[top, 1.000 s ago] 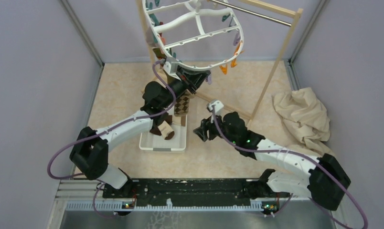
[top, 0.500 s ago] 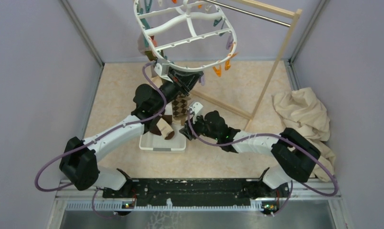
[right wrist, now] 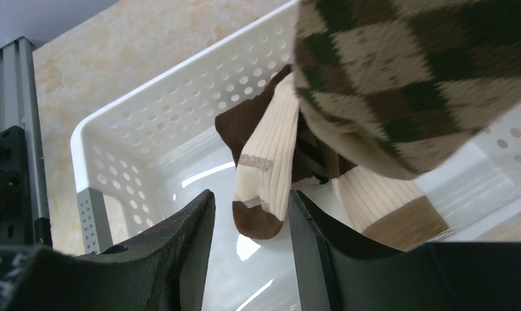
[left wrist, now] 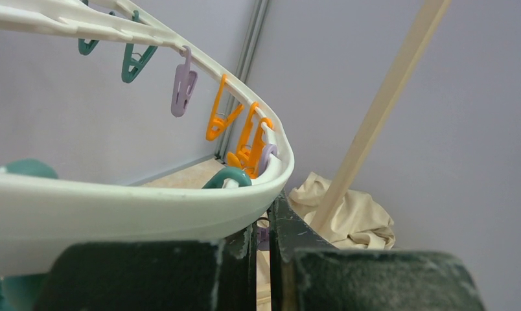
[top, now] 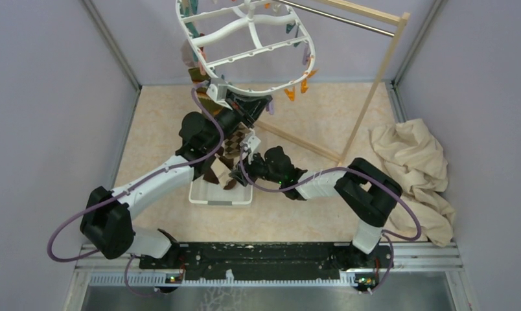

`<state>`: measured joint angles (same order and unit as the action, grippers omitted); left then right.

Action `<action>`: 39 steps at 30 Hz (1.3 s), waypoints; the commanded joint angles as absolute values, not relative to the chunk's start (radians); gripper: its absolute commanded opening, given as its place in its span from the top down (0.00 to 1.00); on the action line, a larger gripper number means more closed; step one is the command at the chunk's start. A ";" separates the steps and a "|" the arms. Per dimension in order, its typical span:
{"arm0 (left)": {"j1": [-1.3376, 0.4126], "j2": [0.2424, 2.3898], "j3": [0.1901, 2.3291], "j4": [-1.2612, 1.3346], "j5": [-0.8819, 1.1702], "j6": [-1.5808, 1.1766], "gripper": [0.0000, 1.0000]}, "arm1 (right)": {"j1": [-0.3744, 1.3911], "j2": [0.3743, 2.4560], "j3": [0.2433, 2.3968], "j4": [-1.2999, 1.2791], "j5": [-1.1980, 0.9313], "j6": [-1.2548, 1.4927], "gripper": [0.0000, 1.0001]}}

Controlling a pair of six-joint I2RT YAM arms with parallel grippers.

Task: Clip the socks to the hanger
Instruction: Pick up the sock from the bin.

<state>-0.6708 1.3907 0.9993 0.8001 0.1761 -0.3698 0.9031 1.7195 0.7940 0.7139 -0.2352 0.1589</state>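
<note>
The white hanger (top: 245, 45) hangs tilted at the top, with orange, teal and purple pegs (left wrist: 220, 120) along its rim (left wrist: 115, 207). My left gripper (top: 246, 109) is shut at its near rim; a purple peg shows in the thin gap of my left gripper (left wrist: 263, 236). A brown-cream argyle sock (top: 237, 144) dangles below it. In the right wrist view this argyle sock (right wrist: 413, 84) hangs over the basket, beside a cream and brown sock (right wrist: 264, 175) and a tan-blocked one (right wrist: 387, 207). My right gripper (right wrist: 250, 220) is open, the cream sock's toe between its fingers.
A white perforated basket (top: 206, 194) sits under the socks, its wall (right wrist: 115, 129) close to my right fingers. The wooden rack with a metal bar (top: 374, 97) stands behind, its post (left wrist: 381, 110) well to the right of the left gripper. A beige cloth (top: 410, 162) lies at right.
My right arm has swung left to the basket and its jaws have narrowed a little. My left gripper has shifted left and back, and the hanger has moved with it.
</note>
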 commanded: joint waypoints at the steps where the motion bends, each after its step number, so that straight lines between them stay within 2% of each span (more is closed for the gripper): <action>1: -0.651 1.372 1.015 0.767 0.198 -0.363 1.00 | 0.907 1.753 0.843 0.796 -0.274 0.166 0.54; 21: -0.647 1.341 1.059 0.678 0.258 -0.353 1.00 | 0.906 1.908 0.976 0.712 -0.294 0.160 0.54; 29: -0.645 1.345 1.061 0.676 0.288 -0.367 1.00 | 0.907 1.969 1.063 0.580 -0.211 0.131 0.55; 31: -0.644 1.347 1.062 0.676 0.293 -0.369 1.00 | 0.907 1.974 1.074 0.569 -0.209 0.127 0.59; 33: -0.645 1.349 1.063 0.675 0.296 -0.370 1.00 | 0.907 1.978 1.078 0.563 -0.219 0.128 0.69; 36: -0.646 1.352 1.066 0.675 0.300 -0.373 1.00 | 0.907 1.987 1.096 0.545 -0.252 0.124 0.71; 37: -0.646 1.353 1.067 0.674 0.300 -0.373 1.00 | 0.907 1.991 1.100 0.539 -0.257 0.121 0.74; 39: -0.644 1.357 1.068 0.674 0.299 -0.372 1.00 | 0.907 1.990 1.096 0.541 -0.261 0.123 0.89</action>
<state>-0.6479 1.3525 1.0355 0.7021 0.2684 -0.3706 0.9031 1.9785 1.0519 0.5503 -0.2390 0.1303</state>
